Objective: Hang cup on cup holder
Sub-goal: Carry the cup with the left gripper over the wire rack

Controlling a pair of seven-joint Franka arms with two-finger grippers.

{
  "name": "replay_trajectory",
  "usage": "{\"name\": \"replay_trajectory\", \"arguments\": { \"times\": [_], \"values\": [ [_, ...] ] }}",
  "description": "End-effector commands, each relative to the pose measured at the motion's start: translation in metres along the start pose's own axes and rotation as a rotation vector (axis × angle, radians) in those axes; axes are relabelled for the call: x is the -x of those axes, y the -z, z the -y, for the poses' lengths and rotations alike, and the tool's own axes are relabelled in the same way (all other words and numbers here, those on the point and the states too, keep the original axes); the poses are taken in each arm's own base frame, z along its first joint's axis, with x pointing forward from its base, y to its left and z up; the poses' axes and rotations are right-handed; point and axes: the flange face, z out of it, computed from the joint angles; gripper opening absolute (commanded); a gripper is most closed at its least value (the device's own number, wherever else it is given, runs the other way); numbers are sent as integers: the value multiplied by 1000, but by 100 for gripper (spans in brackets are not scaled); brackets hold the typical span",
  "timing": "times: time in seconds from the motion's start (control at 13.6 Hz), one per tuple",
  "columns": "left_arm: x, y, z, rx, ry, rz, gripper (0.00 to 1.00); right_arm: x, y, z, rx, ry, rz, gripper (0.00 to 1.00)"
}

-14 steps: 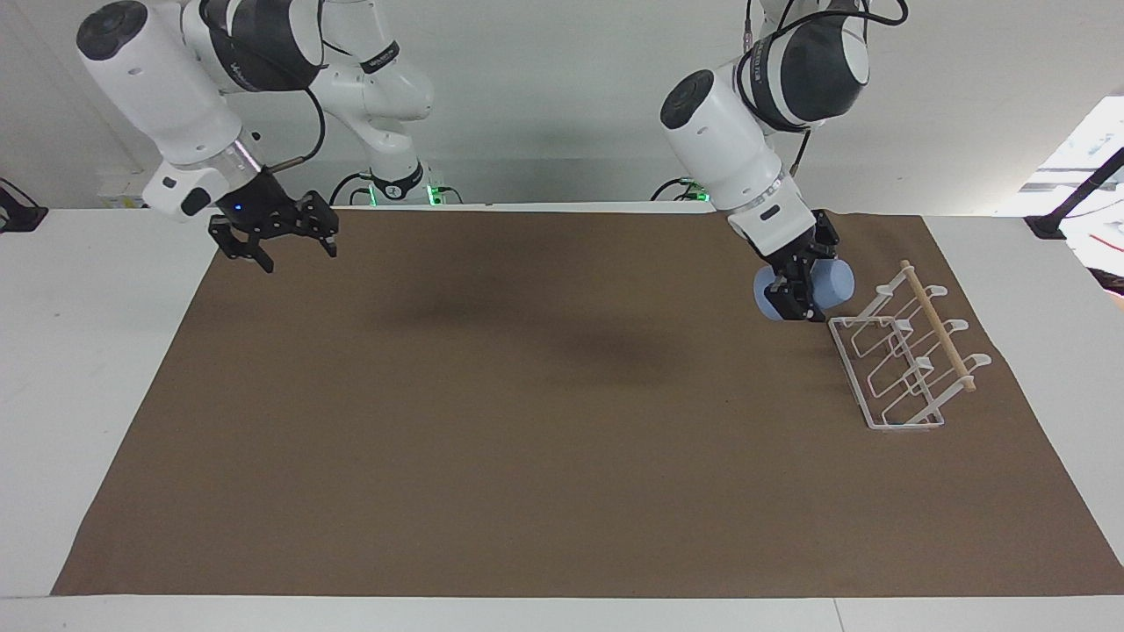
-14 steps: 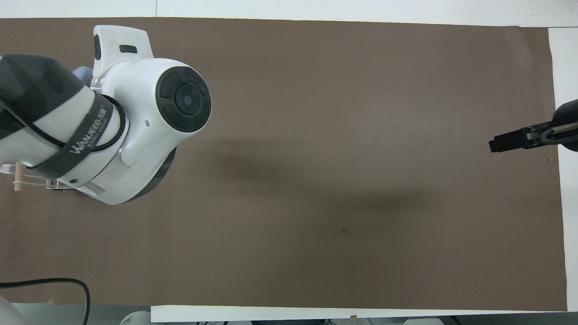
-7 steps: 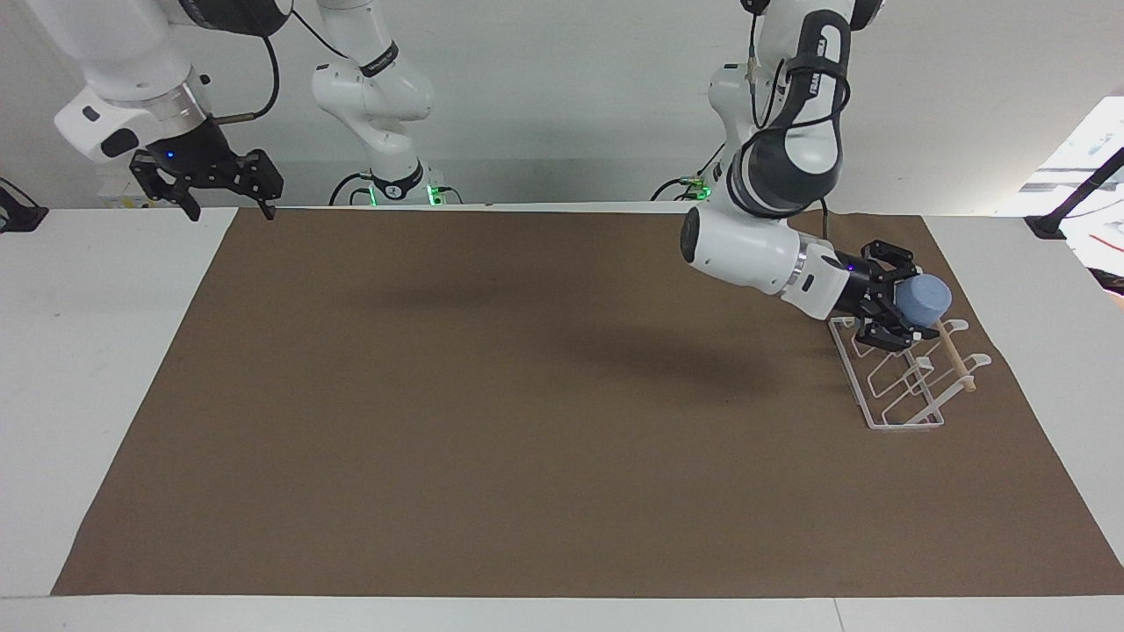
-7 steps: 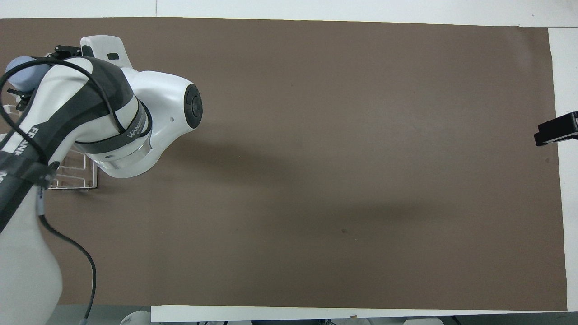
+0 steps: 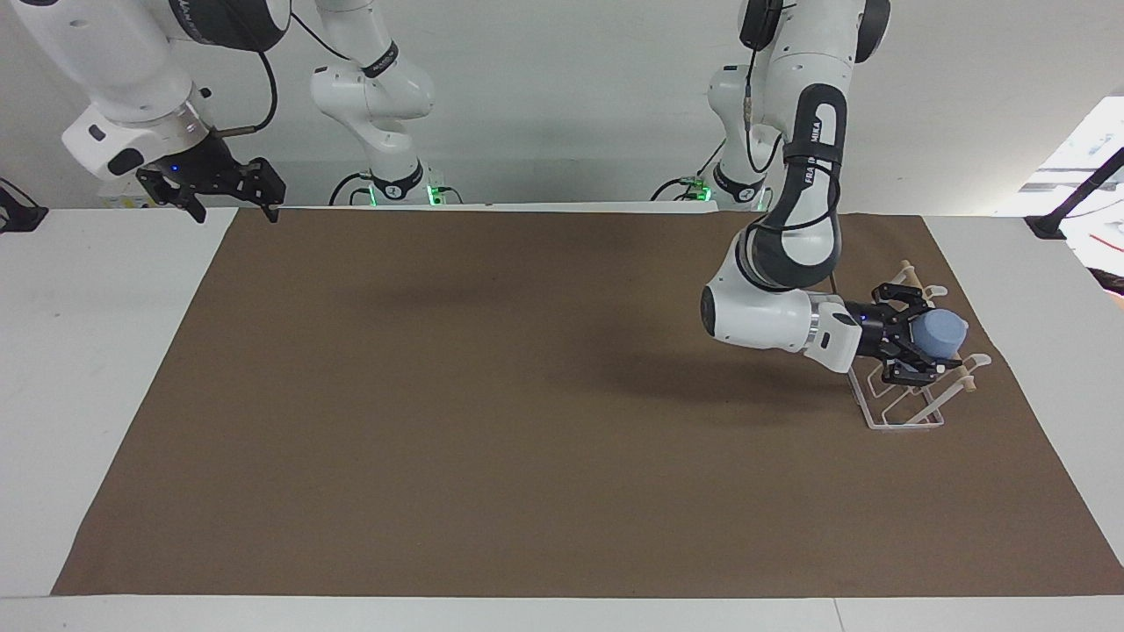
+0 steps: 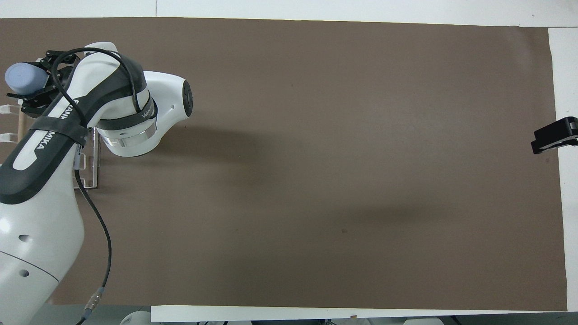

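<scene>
Jaws of the left gripper [image 5: 913, 347] are clamped on the blue cup [image 5: 940, 333], which is upside down in the air over the white wire cup holder [image 5: 896, 412], close to its wooden dowel. Picking up looks done; the cup is not yet on a prong, so seating and letting go remain. The right gripper [image 5: 228, 189] waits, jaws wide and empty, over the table's edge at its own end

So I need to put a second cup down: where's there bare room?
Most of the brown mat is bare, from the rack to the right arm's end, where the open right gripper waits. It is crowded only at the rack: the left gripper holds the cup over it.
</scene>
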Motion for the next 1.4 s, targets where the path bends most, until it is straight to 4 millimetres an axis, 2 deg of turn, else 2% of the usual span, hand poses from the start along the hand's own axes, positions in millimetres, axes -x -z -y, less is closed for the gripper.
{"name": "replay_trajectory", "arguments": {
  "times": [0.0, 0.15, 0.37, 0.52, 0.96, 1.03, 1.1, 1.18, 1.25, 1.32],
  "values": [
    [8, -6, 2, -1, 15, -26, 0, 7, -2, -1, 14, -8, 11, 100],
    [13, -18, 4, -16, 12, -23, 0, 7, -2, -1, 15, -11, 11, 100],
    [24, -22, 6, 7, 23, -4, 0, 7, -2, -1, 14, -10, 11, 100],
    [38, -23, 6, 4, 15, -4, 0, 7, -2, -1, 14, -10, 11, 100],
    [47, -18, 5, 32, 38, 50, 2, 7, -2, -1, 14, -11, 11, 100],
    [48, -19, 5, 32, 37, 50, 25, 7, -2, -1, 14, -11, 11, 100],
    [48, -18, 5, 33, 36, 50, 61, 7, -2, -1, 14, -8, 11, 100],
    [47, -19, 5, 30, 38, 50, 90, 7, -2, -1, 14, -10, 11, 100],
    [47, -20, 5, 28, 38, 49, 100, 7, -3, -1, 14, -11, 12, 100],
    [45, -24, 5, 22, 42, 50, 100, 7, -2, -1, 14, -10, 11, 100]
  ]
}}
